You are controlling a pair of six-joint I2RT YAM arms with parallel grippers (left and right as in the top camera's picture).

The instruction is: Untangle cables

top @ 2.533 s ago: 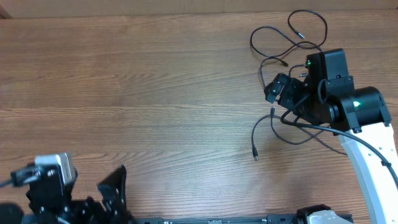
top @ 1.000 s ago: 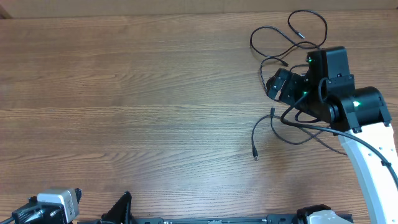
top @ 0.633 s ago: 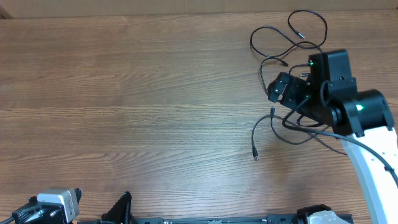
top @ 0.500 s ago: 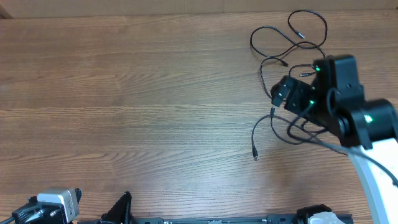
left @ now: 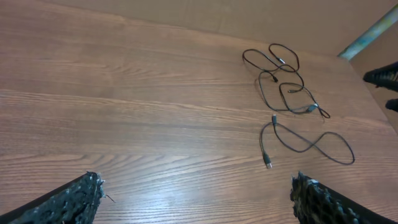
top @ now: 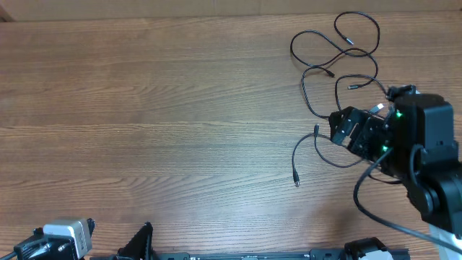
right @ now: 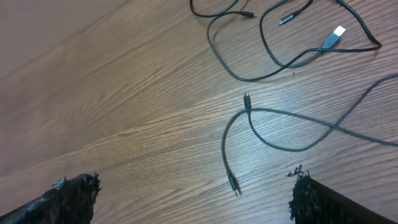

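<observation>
The cables (top: 304, 92) are all at the far right of the table (top: 144, 108), lying as loose strands rather than a knot. One strand (top: 294, 155) lies on its own nearer the front with its plug end (top: 296, 182) pointing at me. The rest sit behind it, and a couple of those loops look like they still cross each other.

What just changed: the right gripper (top: 339, 130) was hanging right over the pile a moment ago and has now pulled back toward the front right. Its claw is spread wide with nothing in it. The left gripper (left: 196, 180), also splayed and empty, has dropped back to the near-left corner, well away. None of the strands moved. To me that reads as wrapping up, or a pause before tackling those back loops.
</observation>
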